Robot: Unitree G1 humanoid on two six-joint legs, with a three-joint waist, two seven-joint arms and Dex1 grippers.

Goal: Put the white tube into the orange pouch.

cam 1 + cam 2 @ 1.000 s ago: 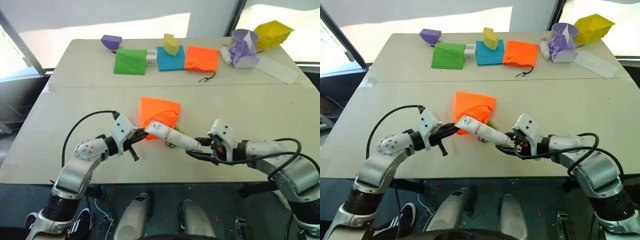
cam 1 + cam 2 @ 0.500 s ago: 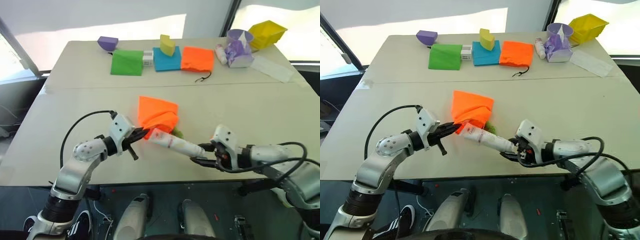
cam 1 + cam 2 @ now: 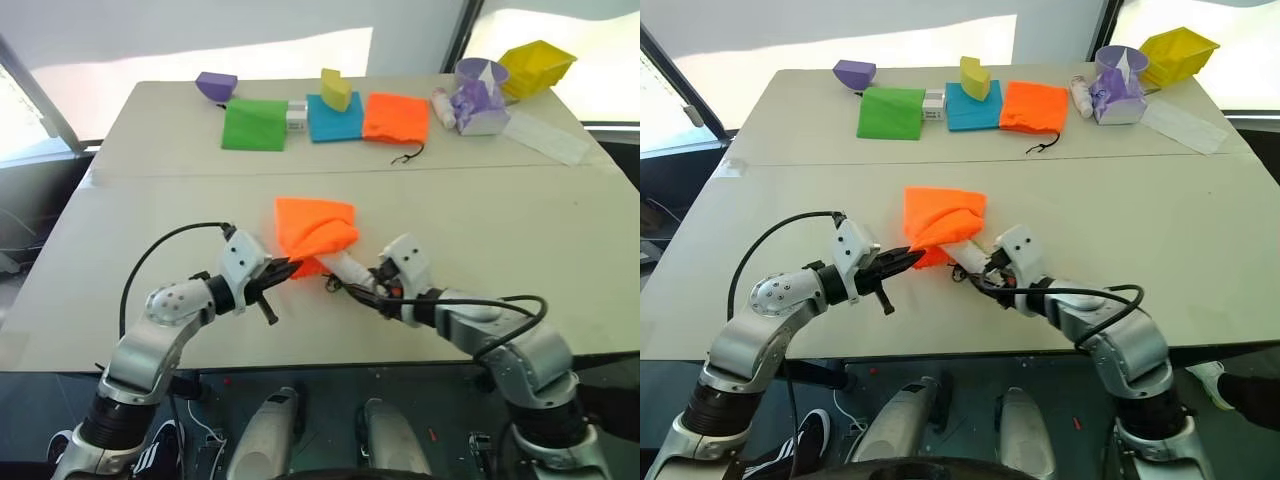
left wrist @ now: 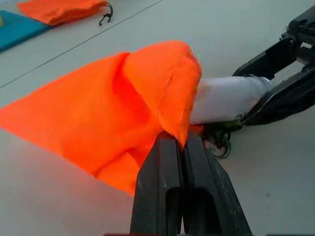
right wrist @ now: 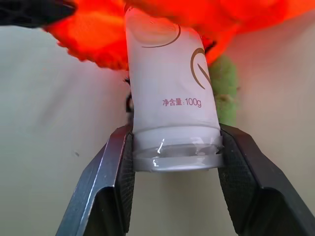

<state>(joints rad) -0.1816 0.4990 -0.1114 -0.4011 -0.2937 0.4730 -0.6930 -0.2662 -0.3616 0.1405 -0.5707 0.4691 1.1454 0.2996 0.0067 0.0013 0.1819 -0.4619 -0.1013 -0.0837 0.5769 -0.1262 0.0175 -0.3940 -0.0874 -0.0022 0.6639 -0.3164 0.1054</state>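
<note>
Near the table's front edge, about midway along it, my left gripper (image 4: 173, 147) is pressed together, pinching the rim of the orange pouch (image 3: 314, 229) and holding the mouth lifted off the table (image 3: 520, 220). My right gripper (image 5: 172, 147) is clamped on the round cap end of the white tube (image 5: 170, 98), one finger (image 5: 106, 182) on each side. Tube's front part is hidden inside the pouch mouth, with the rear part and its reddish print sticking out toward my right gripper. Green pom-pom (image 5: 227, 93) sits on the table just beside the tube, under the pouch mouth, with a bit of dark cord (image 4: 221, 147) next to it. Pouch body lies flat on the table, running from the mouth toward the far edge. Along the far edge, well apart: purple bowl (image 3: 219, 84), green pouch (image 3: 256, 125), small white box (image 3: 297, 114), blue pouch (image 3: 337, 120) with a yellow block (image 3: 337, 90) on it, second orange pouch (image 3: 396, 117) with its cord on the table, small whitish bottle (image 3: 442, 104), purple paper box (image 3: 478, 95), yellow bin (image 3: 538, 66) at the far right corner.
</note>
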